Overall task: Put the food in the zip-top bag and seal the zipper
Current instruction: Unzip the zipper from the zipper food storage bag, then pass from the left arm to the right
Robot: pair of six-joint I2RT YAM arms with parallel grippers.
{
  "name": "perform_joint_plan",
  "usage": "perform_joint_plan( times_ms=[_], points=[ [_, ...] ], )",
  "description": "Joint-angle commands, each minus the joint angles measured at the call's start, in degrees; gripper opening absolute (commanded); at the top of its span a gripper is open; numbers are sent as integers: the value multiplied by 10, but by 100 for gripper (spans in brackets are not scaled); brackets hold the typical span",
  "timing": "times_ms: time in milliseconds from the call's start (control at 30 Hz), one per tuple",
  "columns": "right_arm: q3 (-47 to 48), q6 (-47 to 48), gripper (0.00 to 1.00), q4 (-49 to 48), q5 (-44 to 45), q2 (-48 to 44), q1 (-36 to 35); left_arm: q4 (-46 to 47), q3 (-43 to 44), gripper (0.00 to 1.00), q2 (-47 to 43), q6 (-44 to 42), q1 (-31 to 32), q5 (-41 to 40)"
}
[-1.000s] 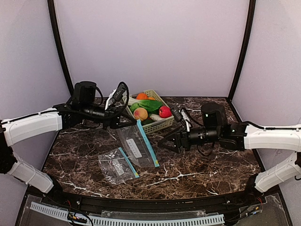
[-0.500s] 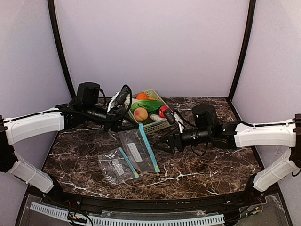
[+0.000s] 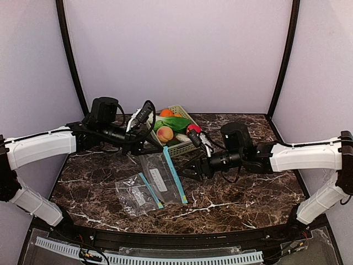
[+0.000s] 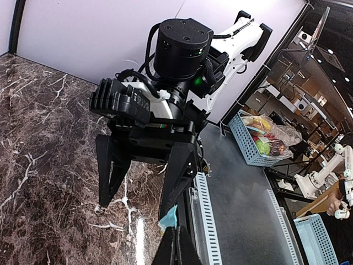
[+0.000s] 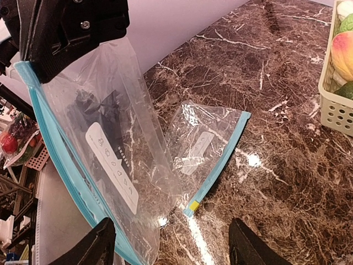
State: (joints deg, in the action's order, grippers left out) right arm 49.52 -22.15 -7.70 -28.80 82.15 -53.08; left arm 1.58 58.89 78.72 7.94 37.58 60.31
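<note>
My left gripper is shut on the top corner of a clear zip-top bag with a blue zipper strip. The bag slopes down from that corner, its lower end above the table. In the left wrist view my shut fingertips pinch the blue strip. My right gripper stands open just right of the bag, holding nothing; in its own view the bag fills the left side. The food lies in a pale green basket: peach, red apple, orange, leafy greens.
A second clear bag lies flat on the marble table in front of the held one, its yellow slider at the near end of its blue strip. The basket stands at the back of the table. Purple walls enclose three sides.
My right arm has reached left toward the held bag, and its jaws have narrowed a little. The left gripper has shifted slightly right with the bag.
</note>
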Motion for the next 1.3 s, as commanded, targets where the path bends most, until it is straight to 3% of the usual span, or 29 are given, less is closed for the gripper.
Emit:
perform_joint_plan(
  times_ms=[0, 867, 1267],
  points=[
    [21, 10, 68, -17, -13, 10, -2, -6, 15, 1, 2, -6, 3, 11],
    [19, 8, 65, -39, -40, 20, -10, -5, 14, 1, 0, -5, 3, 7],
    [27, 11, 45, -43, -43, 35, -12, 1, 13, 1, 1, 0, 4, 13]
  ],
)
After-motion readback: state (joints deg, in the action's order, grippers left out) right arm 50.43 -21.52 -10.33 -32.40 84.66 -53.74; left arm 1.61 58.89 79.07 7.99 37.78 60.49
